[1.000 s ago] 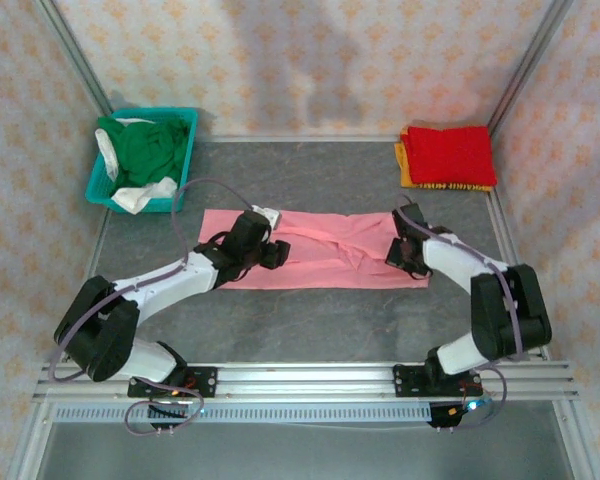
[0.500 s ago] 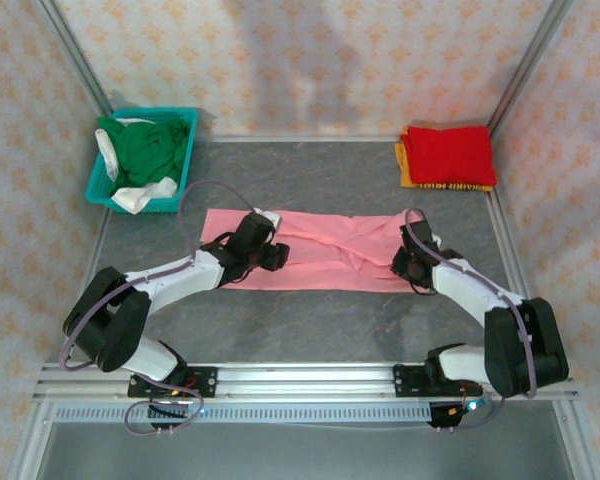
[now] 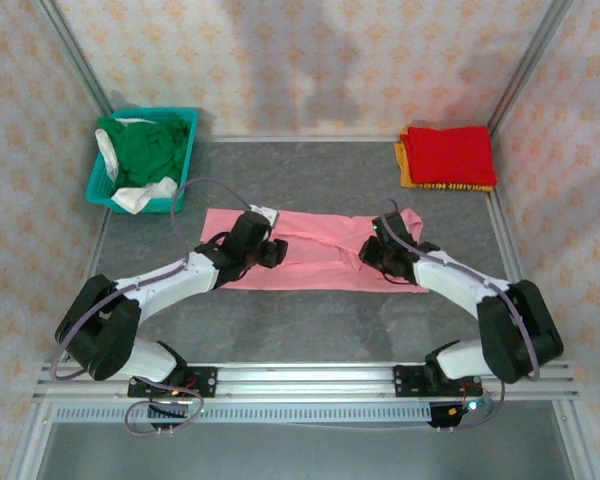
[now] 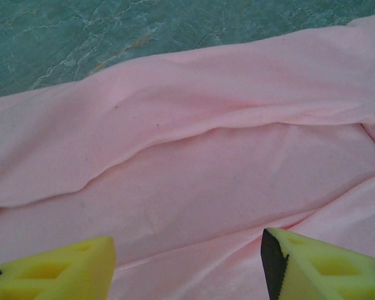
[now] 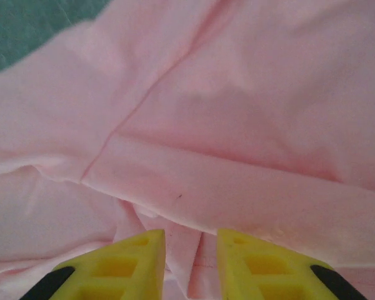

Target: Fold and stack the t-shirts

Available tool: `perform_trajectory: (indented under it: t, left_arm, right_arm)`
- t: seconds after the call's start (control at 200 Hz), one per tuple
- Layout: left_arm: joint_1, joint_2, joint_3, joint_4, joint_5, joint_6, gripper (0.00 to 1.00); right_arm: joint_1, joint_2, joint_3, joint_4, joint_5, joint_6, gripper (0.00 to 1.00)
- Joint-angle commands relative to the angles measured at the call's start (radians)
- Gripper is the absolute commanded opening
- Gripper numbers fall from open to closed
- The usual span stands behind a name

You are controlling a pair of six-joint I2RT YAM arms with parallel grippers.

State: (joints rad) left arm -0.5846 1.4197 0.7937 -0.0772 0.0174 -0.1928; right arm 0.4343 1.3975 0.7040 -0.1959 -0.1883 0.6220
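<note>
Plainly, the pink t-shirt (image 3: 320, 265) lies flat at the middle of the table (image 3: 310, 330) as a long strip running from 9 o'clock to 3 o'clock, folded lengthwise, with soft creases along it and a small flap turned up at its 2 o'clock corner. My left gripper (image 4: 187, 247) sits over the strip's 9 o'clock end, its yellow fingers spread wide above the cloth and gripping nothing. My right gripper (image 5: 190, 240) is toward the 3 o'clock end, its fingers narrow, with nothing held between them. At 10 o'clock the teal basket (image 3: 98, 185) holds a crumpled green t-shirt (image 3: 145, 150) and a white t-shirt (image 3: 135, 197) spilling over its near rim. At 2 o'clock a folded red t-shirt (image 3: 448, 153) lies on an orange-yellow t-shirt (image 3: 408, 172).
</note>
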Motion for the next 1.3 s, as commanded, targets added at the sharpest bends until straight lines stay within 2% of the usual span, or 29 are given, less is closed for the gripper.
perform_trajectory:
  t: [0.0, 0.445, 0.576, 0.661, 0.746, 1.201, 1.251, 1.296]
  left_arm:
    - [0.0, -0.039, -0.019, 0.016, -0.027, -0.008, 0.64]
    - [-0.001, -0.079, -0.057, 0.009, -0.05, -0.012, 0.64]
    - [0.0, -0.075, -0.063, 0.019, -0.057, -0.015, 0.64]
    - [0.0, -0.077, -0.063, 0.019, -0.062, -0.018, 0.64]
    - [0.0, -0.082, -0.065, 0.014, -0.067, -0.022, 0.64]
    - [-0.001, -0.074, -0.087, 0.037, -0.105, -0.037, 0.64]
    - [-0.001, -0.066, -0.085, 0.043, -0.104, -0.04, 0.64]
    - [-0.001, -0.061, -0.087, 0.051, -0.105, -0.043, 0.64]
  right_arm:
    - [0.007, 0.056, 0.02, 0.077, -0.041, 0.046, 0.27]
    - [0.008, 0.205, 0.046, 0.18, -0.081, 0.086, 0.27]
    - [0.007, 0.21, 0.055, 0.194, -0.092, 0.088, 0.12]
    - [0.008, 0.202, 0.064, 0.187, -0.092, 0.088, 0.09]
    - [0.007, 0.183, 0.069, 0.165, -0.098, 0.087, 0.0]
    - [0.014, 0.058, -0.023, 0.03, -0.121, 0.089, 0.0]
    - [0.015, 0.068, -0.032, 0.025, -0.125, 0.087, 0.1]
    - [0.016, 0.079, -0.037, 0.022, -0.127, 0.084, 0.11]
